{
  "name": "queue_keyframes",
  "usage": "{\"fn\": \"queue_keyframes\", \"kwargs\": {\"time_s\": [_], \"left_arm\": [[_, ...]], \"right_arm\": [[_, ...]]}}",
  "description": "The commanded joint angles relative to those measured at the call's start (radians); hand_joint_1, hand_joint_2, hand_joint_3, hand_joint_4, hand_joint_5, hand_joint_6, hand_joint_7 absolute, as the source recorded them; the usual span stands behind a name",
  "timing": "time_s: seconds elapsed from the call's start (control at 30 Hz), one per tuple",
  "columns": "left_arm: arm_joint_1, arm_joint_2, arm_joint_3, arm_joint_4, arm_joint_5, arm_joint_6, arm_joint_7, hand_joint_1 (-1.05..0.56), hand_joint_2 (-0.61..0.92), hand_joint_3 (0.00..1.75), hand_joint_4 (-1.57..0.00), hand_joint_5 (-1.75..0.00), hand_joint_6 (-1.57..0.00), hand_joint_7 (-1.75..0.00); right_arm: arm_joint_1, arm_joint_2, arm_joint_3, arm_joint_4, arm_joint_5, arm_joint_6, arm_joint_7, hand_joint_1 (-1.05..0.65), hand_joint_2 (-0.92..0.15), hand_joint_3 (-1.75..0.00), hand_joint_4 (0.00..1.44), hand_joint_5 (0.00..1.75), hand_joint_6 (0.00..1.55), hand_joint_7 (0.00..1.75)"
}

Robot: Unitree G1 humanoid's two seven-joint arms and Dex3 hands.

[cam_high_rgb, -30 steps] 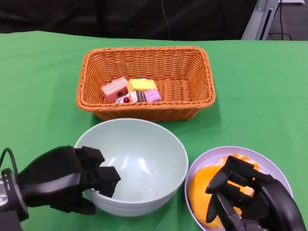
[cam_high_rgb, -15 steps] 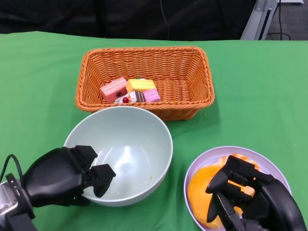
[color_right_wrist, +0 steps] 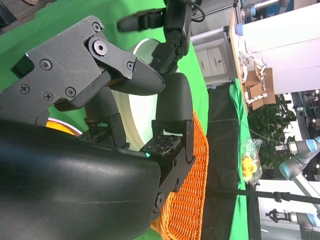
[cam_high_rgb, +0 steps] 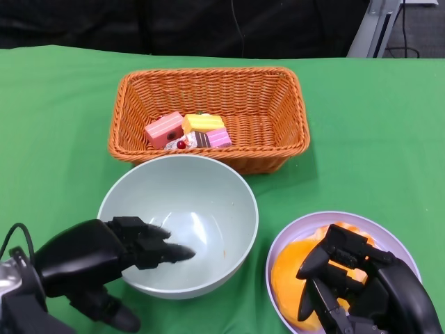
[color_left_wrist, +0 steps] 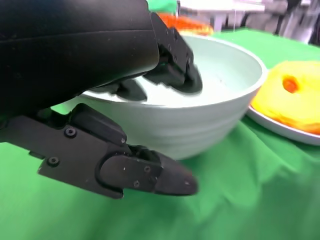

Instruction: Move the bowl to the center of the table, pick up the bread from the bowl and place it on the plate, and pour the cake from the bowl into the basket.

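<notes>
On the left hand the fingers reach out flat over the near rim of the bowl, with the thumb lying low outside the wall and clear of it. In the left wrist view the fingers sit inside the rim and the thumb beside the wall, a gap showing between them, so the hand looks spread and not clamped; whether the fingertips touch the inner surface I cannot tell. The right hand rests at about five o'clock over the plate, its fingers curled in the air above the yellow-orange bread.

The bowl sits upright near the middle of the table, empty as far as its inside shows, at six o'clock from the basket, its far rim just beside the basket's near wall. The cakes lie inside the basket toward its nine o'clock side. The bread is on the plate, at four o'clock from the bowl.

Judged from this layout, all three parts look done and the step in hand is taking a new grip on the bowl. The next move calls for closing the left hand on the bowl's near rim, fingers inside and thumb outside, while the right hand stays still above the bread.
</notes>
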Motion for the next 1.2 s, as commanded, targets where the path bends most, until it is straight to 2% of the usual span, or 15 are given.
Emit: {"fn": "queue_keyframes", "kwargs": {"time_s": [0.03, 0.1, 0.17, 0.27, 0.33, 0.37, 0.53, 0.6, 0.63, 0.7, 0.73, 0.8, 0.87, 1.0, 1.2], "left_arm": [[0.044, 0.043, 0.012, -0.04, -0.271, 0.028, -0.287, -1.05, 0.92, 0.46, 0.0, 0.0, 0.0, 0.0], [0.079, 0.055, 0.017, -0.114, -0.461, 0.105, -0.471, -1.05, 0.92, 0.47, 0.0, 0.0, 0.0, 0.0], [0.129, 0.073, 0.038, -0.248, -0.7, 0.285, -0.686, -1.05, 0.92, 0.43, 0.0, 0.0, 0.0, 0.0], [0.19, 0.073, 0.104, -0.42, -0.985, 0.551, -0.889, -1.05, 0.92, 0.3, 0.0, 0.0, -0.03, -0.01], [0.25, 0.023, 0.176, -0.511, -1.145, 0.66, -0.9, -0.97, 0.92, 0.19, -0.12, -0.05, -0.15, -0.04], [0.273, 0.002, 0.203, -0.543, -1.184, 0.691, -0.893, -0.8, 0.92, 0.15, -0.32, -0.1, -0.3, -0.06], [0.359, -0.126, 0.3, -0.688, -1.292, 0.844, -0.857, -0.29, 0.92, 0.17, -0.92, -0.3, -0.91, -0.18], [0.373, -0.165, 0.328, -0.706, -1.256, 0.853, -0.859, -0.19, 0.92, 0.24, -0.87, -0.73, -1.02, -0.36], [0.379, -0.178, 0.334, -0.719, -1.227, 0.861, -0.848, -0.17, 0.92, 0.25, -0.85, -0.82, -1.03, -0.4], [0.388, -0.201, 0.348, -0.74, -1.183, 0.879, -0.841, -0.15, 0.91, 0.32, -0.8, -1.23, -0.88, -0.87], [0.389, -0.212, 0.352, -0.748, -1.159, 0.883, -0.838, -0.14, 0.9, 0.34, -0.79, -1.29, -0.83, -0.98], [0.39, -0.235, 0.361, -0.756, -1.124, 0.893, -0.837, -0.12, 0.82, 0.58, -0.74, -1.44, -0.73, -1.21], [0.385, -0.268, 0.369, -0.749, -1.106, 0.915, -0.83, -0.11, 0.79, 0.67, -0.72, -1.49, -0.71, -1.25], [0.383, -0.319, 0.38, -0.747, -1.067, 0.952, -0.818, -0.17, 0.77, 0.69, -0.71, -1.55, -0.72, -1.24], [0.398, -0.332, 0.395, -0.762, -1.03, 0.979, -0.846, -0.19, 0.78, 0.68, -0.68, -1.63, -0.69, -1.3]], "right_arm": [[0.003, -0.006, -0.005, -0.002, 0.013, 0.0, 0.003, -0.15, -0.54, -1.11, 0.65, 1.71, 0.63, 1.46], [0.004, -0.007, -0.005, -0.003, 0.011, -0.002, 0.003, -0.15, -0.54, -1.11, 0.65, 1.71, 0.63, 1.47], [0.006, -0.008, -0.007, -0.004, 0.012, -0.001, 0.004, -0.16, -0.54, -1.11, 0.65, 1.71, 0.63, 1.47], [0.007, -0.009, -0.009, -0.005, 0.015, -0.006, 0.007, -0.15, -0.54, -1.1, 0.65, 1.71, 0.63, 1.47], [0.007, -0.009, -0.012, -0.005, 0.025, -0.006, 0.013, -0.15, -0.53, -1.1, 0.65, 1.71, 0.63, 1.47], [0.006, -0.01, -0.013, -0.005, 0.028, -0.005, 0.015, -0.15, -0.54, -1.1, 0.65, 1.71, 0.64, 1.46], [0.004, -0.017, -0.016, -0.017, 0.007, -0.011, 0.01, -0.15, -0.54, -1.1, 0.65, 1.69, 0.63, 1.45], [0.002, -0.019, -0.017, -0.019, 0.006, -0.016, 0.013, -0.15, -0.54, -1.1, 0.66, 1.69, 0.63, 1.45], [0.0, -0.02, -0.017, -0.022, 0.009, -0.014, 0.016, -0.15, -0.54, -1.11, 0.66, 1.69, 0.63, 1.45], [-0.001, -0.022, -0.017, -0.026, 0.011, -0.008, 0.019, -0.16, -0.55, -1.1, 0.66, 1.68, 0.64, 1.44], [-0.004, -0.025, -0.016, -0.025, 0.001, -0.005, 0.016, -0.16, -0.55, -1.1, 0.66, 1.68, 0.64, 1.44], [-0.011, -0.029, -0.014, -0.02, -0.012, -0.002, 0.013, -0.13, -0.56, -1.1, 0.66, 1.66, 0.64, 1.42], [-0.029, -0.03, -0.012, -0.006, -0.023, -0.006, 0.014, -0.14, -0.56, -1.09, 0.67, 1.64, 0.64, 1.41], [-0.068, -0.031, -0.003, 0.027, -0.063, -0.044, 0.013, -0.18, -0.6, -0.99, 0.68, 1.62, 0.65, 1.4], [-0.122, -0.018, 0.01, 0.048, -0.07, -0.037, 0.014, -0.26, -0.54, -1.01, 0.71, 1.63, 0.69, 1.38]]}}
